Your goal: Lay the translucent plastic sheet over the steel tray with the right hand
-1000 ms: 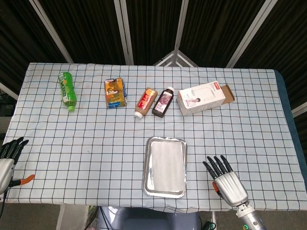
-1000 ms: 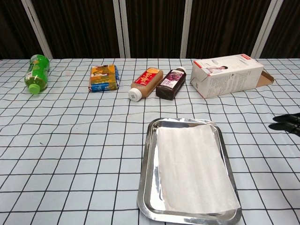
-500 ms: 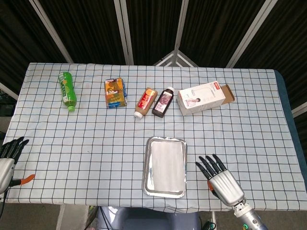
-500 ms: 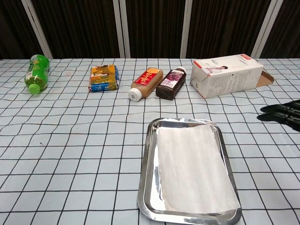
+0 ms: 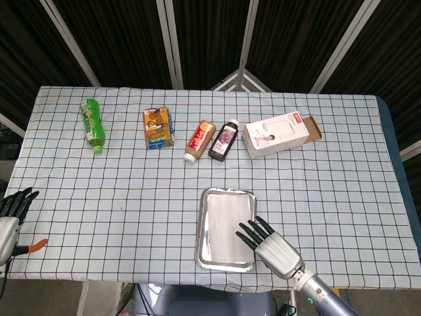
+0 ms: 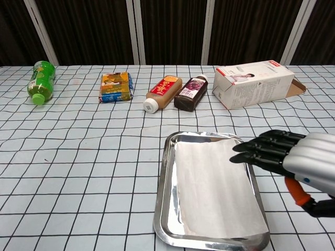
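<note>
The steel tray (image 5: 202, 230) (image 6: 166, 193) lies near the table's front edge, and the translucent plastic sheet (image 5: 223, 224) (image 6: 212, 188) lies flat inside it. My right hand (image 5: 271, 245) (image 6: 293, 159) hovers at the tray's right side with its fingers stretched out, holding nothing. Its dark fingertips (image 6: 246, 149) reach over the tray's right rim, above the sheet. My left hand (image 5: 12, 214) rests off the table's left front corner, fingers straight and empty; it does not show in the chest view.
Along the back stand a green bottle (image 5: 93, 124), an orange-blue carton (image 5: 158, 127), two lying bottles (image 5: 200, 140) (image 5: 224, 139) and a white box (image 5: 281, 133). The checked cloth (image 5: 131, 191) covers the table.
My right hand has moved left from the table's right front area to the tray's right rim, fingers still extended. The tray, the sheet and my left hand have not moved.
</note>
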`<move>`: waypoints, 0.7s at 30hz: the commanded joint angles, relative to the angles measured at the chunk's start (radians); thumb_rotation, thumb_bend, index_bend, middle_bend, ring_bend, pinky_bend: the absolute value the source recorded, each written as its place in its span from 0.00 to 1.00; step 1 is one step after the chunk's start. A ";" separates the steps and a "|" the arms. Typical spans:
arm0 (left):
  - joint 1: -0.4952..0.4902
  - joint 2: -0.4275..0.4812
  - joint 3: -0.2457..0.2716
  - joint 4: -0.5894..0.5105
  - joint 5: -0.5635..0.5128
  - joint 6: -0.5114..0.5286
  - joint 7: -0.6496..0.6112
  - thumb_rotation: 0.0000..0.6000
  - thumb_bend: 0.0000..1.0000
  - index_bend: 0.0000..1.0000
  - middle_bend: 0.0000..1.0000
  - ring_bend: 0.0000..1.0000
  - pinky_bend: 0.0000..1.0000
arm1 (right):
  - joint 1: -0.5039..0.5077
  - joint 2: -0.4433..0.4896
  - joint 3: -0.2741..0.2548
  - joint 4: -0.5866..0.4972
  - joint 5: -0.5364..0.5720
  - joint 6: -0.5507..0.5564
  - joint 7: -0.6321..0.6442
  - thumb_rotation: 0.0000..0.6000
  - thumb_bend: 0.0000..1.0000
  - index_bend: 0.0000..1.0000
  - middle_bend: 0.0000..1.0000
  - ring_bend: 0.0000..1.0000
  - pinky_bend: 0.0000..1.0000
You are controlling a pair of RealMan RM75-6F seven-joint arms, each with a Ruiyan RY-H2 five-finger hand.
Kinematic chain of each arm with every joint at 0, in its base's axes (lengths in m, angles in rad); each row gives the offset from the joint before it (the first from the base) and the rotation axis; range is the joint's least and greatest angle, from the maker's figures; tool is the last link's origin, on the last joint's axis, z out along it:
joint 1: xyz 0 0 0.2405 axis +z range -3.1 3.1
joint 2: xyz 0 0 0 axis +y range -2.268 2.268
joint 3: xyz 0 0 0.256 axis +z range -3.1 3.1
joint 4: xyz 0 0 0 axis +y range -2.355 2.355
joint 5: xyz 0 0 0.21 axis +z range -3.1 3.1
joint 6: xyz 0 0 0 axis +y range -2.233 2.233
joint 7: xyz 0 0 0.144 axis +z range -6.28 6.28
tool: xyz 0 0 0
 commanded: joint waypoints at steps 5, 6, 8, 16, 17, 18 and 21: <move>-0.001 0.004 -0.005 0.001 -0.010 -0.002 -0.016 1.00 0.00 0.00 0.00 0.00 0.00 | 0.051 -0.058 0.053 -0.052 0.174 -0.096 -0.115 1.00 1.00 0.00 0.03 0.00 0.00; -0.001 0.004 -0.007 0.000 -0.013 -0.003 -0.018 1.00 0.00 0.00 0.00 0.00 0.00 | 0.056 -0.069 0.053 -0.055 0.194 -0.103 -0.130 1.00 1.00 0.00 0.03 0.00 0.00; -0.001 0.005 -0.009 -0.002 -0.016 -0.003 -0.020 1.00 0.00 0.00 0.00 0.00 0.00 | 0.061 -0.084 0.053 -0.053 0.219 -0.109 -0.151 1.00 1.00 0.00 0.03 0.00 0.00; -0.001 0.009 -0.010 -0.003 -0.018 -0.003 -0.030 1.00 0.00 0.00 0.00 0.00 0.00 | 0.083 -0.142 0.040 -0.025 0.334 -0.128 -0.231 1.00 1.00 0.00 0.03 0.00 0.00; -0.001 0.009 -0.010 -0.003 -0.018 -0.004 -0.031 1.00 0.00 0.00 0.00 0.00 0.00 | 0.084 -0.147 0.038 -0.022 0.344 -0.128 -0.240 1.00 1.00 0.00 0.03 0.00 0.00; -0.002 0.010 -0.010 -0.002 -0.017 -0.004 -0.031 1.00 0.00 0.00 0.00 0.00 0.00 | 0.087 -0.154 0.034 -0.018 0.359 -0.127 -0.252 1.00 1.00 0.00 0.03 0.00 0.00; -0.002 0.010 -0.010 -0.003 -0.016 -0.004 -0.032 1.00 0.00 0.00 0.00 0.00 0.00 | 0.094 -0.166 0.030 -0.012 0.388 -0.124 -0.273 1.00 1.00 0.00 0.03 0.00 0.00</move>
